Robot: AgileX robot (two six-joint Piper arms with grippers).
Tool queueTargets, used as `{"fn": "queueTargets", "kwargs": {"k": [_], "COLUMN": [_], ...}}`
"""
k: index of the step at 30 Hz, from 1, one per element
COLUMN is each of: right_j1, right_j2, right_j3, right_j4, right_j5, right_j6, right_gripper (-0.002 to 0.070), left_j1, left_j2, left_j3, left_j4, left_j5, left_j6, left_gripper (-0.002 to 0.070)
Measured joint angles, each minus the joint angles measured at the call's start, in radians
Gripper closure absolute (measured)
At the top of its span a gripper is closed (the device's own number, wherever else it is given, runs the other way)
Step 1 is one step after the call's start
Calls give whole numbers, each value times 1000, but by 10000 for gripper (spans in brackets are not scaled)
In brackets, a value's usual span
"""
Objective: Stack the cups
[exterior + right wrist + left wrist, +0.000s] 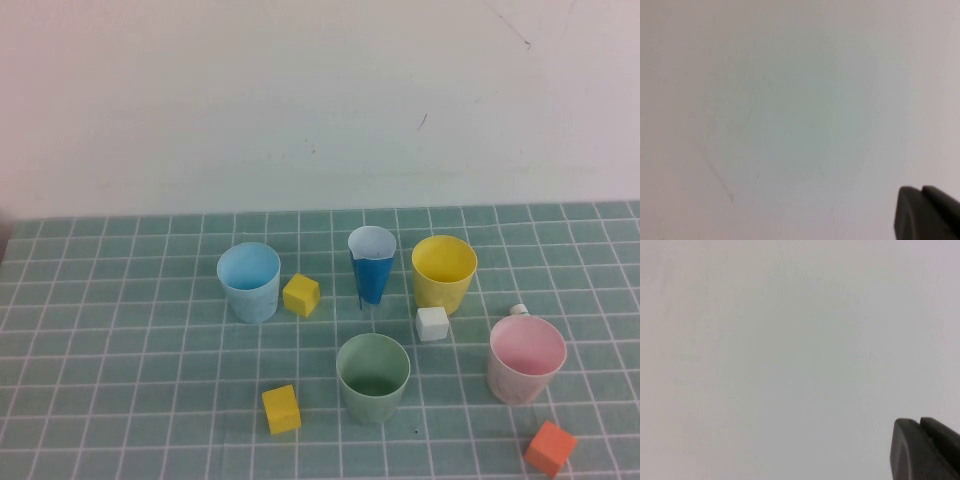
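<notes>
Five cups stand upright and apart on the green checked mat in the high view: light blue (249, 281) at the back left, dark blue at the back middle, yellow (443, 272) at the back right, sage green (373, 377) in front of the middle, pale pink (526, 358) at the right. Neither arm shows in the high view. My left gripper (919, 423) is shut with nothing in it and faces only a blank white wall. My right gripper (921, 191) is likewise shut and empty, with only white wall before it.
The narrow dark-blue cone cup (372, 264) stands between the blue and yellow cups. Two yellow blocks (301, 295) (281, 409), a white block (432, 323) and an orange block (550, 447) lie among the cups. A small white thing (518, 310) sits behind the pink cup.
</notes>
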Motion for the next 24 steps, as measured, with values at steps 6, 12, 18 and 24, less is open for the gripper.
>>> {"fn": "queueTargets", "kwargs": {"k": [6, 12, 18, 24], "right_j1": [0, 0, 0, 0], "right_j2": [0, 0, 0, 24], "right_j3": [0, 0, -50, -278], "right_j4": [0, 0, 8, 24], "right_j5": [-229, -233, -16, 473], "right_j6": [40, 54, 42, -76], "right_gripper": [678, 678, 678, 678], "left_j1": [0, 0, 0, 0], "left_j2": [0, 0, 3, 210], "left_j3": [0, 0, -199, -523], "left_j4": [0, -49, -59, 9], "left_j5": [-242, -316, 100, 549], "left_j6": [0, -55, -91, -50], "left_gripper": [677, 677, 677, 677]}}
